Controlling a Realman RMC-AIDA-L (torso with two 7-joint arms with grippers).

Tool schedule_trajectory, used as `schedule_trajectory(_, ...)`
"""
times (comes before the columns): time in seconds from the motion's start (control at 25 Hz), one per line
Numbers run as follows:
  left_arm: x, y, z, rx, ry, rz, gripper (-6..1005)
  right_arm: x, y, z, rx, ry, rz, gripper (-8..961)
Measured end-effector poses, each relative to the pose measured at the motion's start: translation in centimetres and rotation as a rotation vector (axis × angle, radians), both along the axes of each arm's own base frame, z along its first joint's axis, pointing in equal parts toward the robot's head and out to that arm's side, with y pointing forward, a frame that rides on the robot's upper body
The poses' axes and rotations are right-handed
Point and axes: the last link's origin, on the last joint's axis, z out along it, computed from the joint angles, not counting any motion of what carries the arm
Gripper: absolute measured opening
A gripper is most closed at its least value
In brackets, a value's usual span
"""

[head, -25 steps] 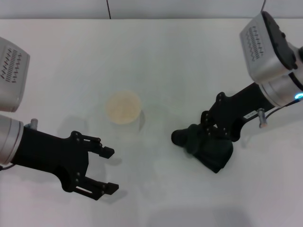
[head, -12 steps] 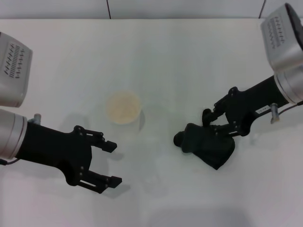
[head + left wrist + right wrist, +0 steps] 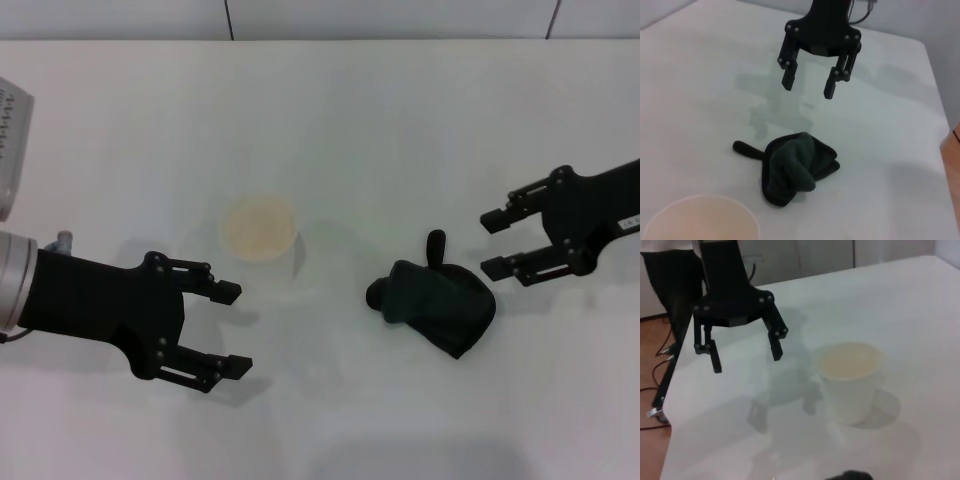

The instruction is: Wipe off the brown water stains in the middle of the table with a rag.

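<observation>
The right gripper (image 3: pixel 497 243) hangs over the right side of the table (image 3: pixel 400 120) with its fingers spread wide and nothing between them; it is just beside the rag (image 3: pixel 440 305) but clear of it, touching nothing. The rag lies released on the tabletop in a dark, lumpy heap right of centre, one thin tail poking up from it. The left gripper (image 3: pixel 233 330) hovers over the near left part of the table, also splayed open and empty, well apart from the rag. A pale cup (image 3: pixel 259 228) stands between the two arms, slightly left of centre. No brown stain is discernible on the white surface.
</observation>
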Motion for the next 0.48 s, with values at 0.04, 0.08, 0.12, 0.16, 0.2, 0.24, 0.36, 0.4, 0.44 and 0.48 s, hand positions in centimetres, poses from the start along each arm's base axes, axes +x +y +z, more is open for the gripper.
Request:
schedule_trajectory(0.04,-0.01,0.0,0.03,0.001,-0.002,-0.001,832,0.23,-0.11,0.05,0.002,-0.001,-0.002,543)
schedule_trajectory(0.08,-0.03,-0.02,0.06,0.001,-0.004,-0.002,832,0.48,-0.22,0.12,0.005,-0.002,-0.003,558)
schedule_trajectory(0.12,-0.03,-0.06,0.08,0.0,-0.006,-0.003,832,0.72,-0.34,0.18,0.007,-0.002,-0.004,574)
schedule_trajectory(0.16,-0.01,-0.07,0.11,0.0,-0.007,-0.004,832,0.83,-0.42,0.16,0.007,0.0,-0.005,573)
schedule_trajectory(0.2,0.02,-0.1,0.13,0.0,-0.009,-0.006,832,0.97,-0.5,0.14,0.007,0.002,-0.005,572)
schedule_trajectory(0.24,0.03,-0.15,0.14,-0.001,-0.011,-0.009,832,1.05,-0.56,0.1,0.008,0.004,-0.005,570)
schedule_trajectory(0.36,-0.02,-0.31,0.29,0.0,-0.022,-0.018,832,1.05,-0.68,-0.07,0.006,0.015,0.0,568)
schedule_trajectory(0.4,-0.07,-0.36,0.36,0.003,-0.027,-0.022,832,1.08,-0.71,-0.09,0.006,0.018,-0.001,568)
schedule_trajectory(0.44,-0.1,-0.41,0.44,0.007,-0.033,-0.026,832,1.1,-0.74,-0.14,0.005,0.022,-0.004,569)
schedule_trajectory(0.48,-0.15,-0.48,0.51,0.01,-0.038,-0.029,832,1.12,-0.74,-0.14,0.004,0.025,-0.006,569)
